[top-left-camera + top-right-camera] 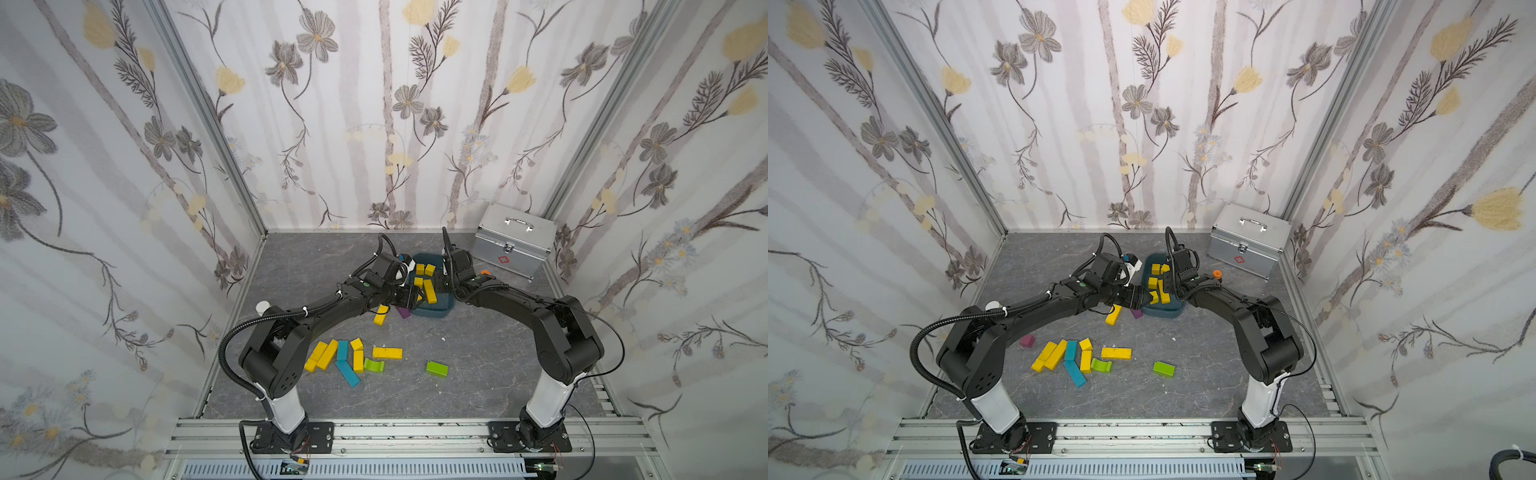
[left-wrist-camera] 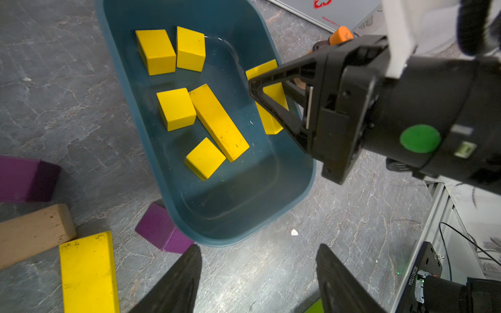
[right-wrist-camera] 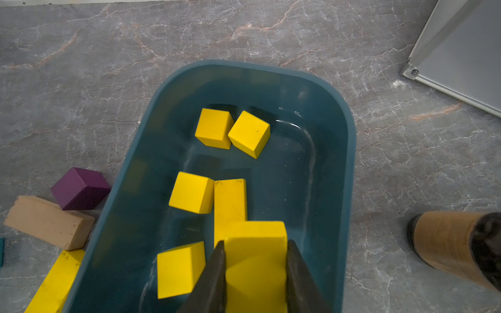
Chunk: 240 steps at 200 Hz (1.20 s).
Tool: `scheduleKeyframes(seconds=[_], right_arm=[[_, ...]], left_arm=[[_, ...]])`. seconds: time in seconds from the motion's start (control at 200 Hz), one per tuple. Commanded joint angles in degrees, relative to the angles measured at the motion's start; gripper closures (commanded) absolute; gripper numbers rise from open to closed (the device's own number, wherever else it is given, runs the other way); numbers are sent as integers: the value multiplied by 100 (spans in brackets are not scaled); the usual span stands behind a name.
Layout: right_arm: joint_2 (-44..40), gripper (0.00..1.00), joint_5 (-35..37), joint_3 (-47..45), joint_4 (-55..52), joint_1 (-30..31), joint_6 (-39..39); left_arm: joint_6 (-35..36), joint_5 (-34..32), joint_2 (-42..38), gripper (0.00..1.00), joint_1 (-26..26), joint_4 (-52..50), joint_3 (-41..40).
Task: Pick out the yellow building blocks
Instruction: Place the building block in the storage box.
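Jaws of the right gripper [image 3: 256, 244] clamp a yellow block [image 3: 256, 273] over the teal bin [image 3: 349, 162], where five more yellow building blocks [image 2: 218, 122] lie on the bottom. The left gripper [image 2: 259, 248] hangs just outside the bin's rim, jaws apart with nothing between them. Six loose yellow blocks lie on the grey table [image 1: 498, 374]: one yellow bar [image 1: 380, 314] beside a purple block [image 1: 403, 311] near the bin, the others [image 1: 326, 355] among teal blocks [image 1: 347, 372] and lime-green blocks [image 1: 436, 368].
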Motion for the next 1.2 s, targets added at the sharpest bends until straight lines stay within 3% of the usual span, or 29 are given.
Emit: scheduleKeyframes(seconds=[0.0,0.759,1.009,1.194], right_arm=[[200,89,123,202,-6,-46,-7],[843,74,49,756,-235,-131,178],[797,58,2,611,-155,-104,264],[664,55,-60,540,-90,-67,281]], left_arm=[[44,114,49,32,-32,-65,-10],[265,-134,-312,30,-129,-283,-6],[377,-288,-466,29,-120,-231,-88],[363,-312,-442,29,-120,-228,-81]])
